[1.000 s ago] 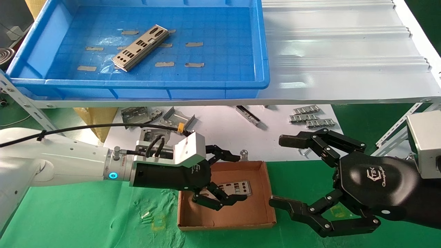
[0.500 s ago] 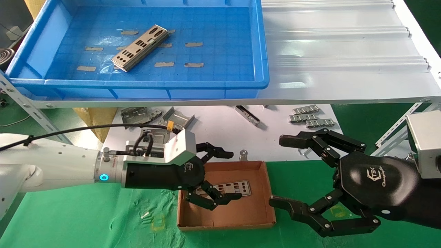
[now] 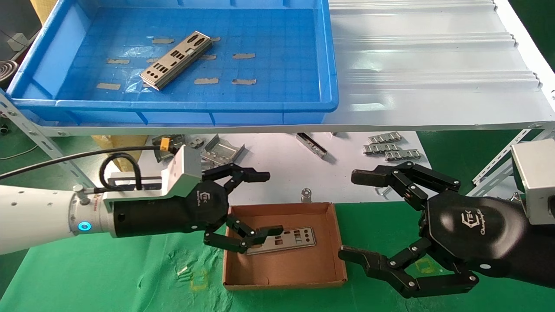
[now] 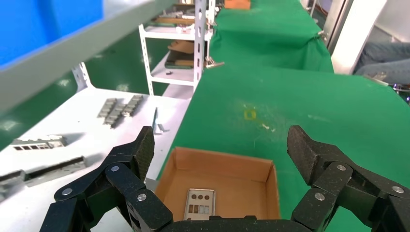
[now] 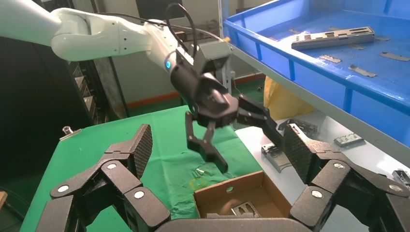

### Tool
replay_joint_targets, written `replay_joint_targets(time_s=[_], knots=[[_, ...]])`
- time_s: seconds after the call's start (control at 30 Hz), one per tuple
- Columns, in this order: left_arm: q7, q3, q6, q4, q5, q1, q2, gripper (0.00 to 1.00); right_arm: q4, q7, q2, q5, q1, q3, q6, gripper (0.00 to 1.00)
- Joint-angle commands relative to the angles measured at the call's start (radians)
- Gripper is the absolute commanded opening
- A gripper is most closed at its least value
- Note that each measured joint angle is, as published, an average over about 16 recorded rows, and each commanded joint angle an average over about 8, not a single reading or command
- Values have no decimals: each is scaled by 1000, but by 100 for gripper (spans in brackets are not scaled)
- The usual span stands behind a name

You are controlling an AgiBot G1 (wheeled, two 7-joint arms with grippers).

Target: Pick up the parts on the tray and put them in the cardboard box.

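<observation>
A stack of parts, long silver plates with cutouts, lies slantwise on the floor of the blue tray [image 3: 282, 43] on the upper shelf. Another part [image 3: 286, 239] lies flat in the cardboard box [image 3: 286, 268] on the green cloth. My left gripper [image 3: 266, 203] hangs open and empty over the box's left edge, its lower finger just above that plate's left end. The left wrist view looks down on the box [image 4: 222, 164] and the plate [image 4: 199, 205] between the spread fingers. My right gripper [image 3: 353, 215] stands open and empty just right of the box.
Bent grey brackets [image 3: 221, 149] and ridged chain-like strips [image 3: 390, 147] lie on the white sheet under the shelf, behind the box. The white corrugated shelf top [image 3: 433, 65] stretches right of the tray. Slotted metal shelf struts [image 3: 498, 160] stand at both sides.
My left gripper has drawn back to the left and risen from over the box, still open, uncovering the plate lying inside. The right arm has not moved.
</observation>
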Motion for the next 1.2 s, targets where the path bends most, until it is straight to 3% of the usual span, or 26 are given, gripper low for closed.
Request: replay_joint_targets(time_s=[0.03, 1.2], knots=[[-18, -13, 1, -35, -16, 16, -22, 100, 0, 0, 0, 0, 0, 0, 0, 100], [-340, -231, 11, -637, -289, 299, -406, 100, 0, 0, 0, 0, 0, 0, 0, 100]])
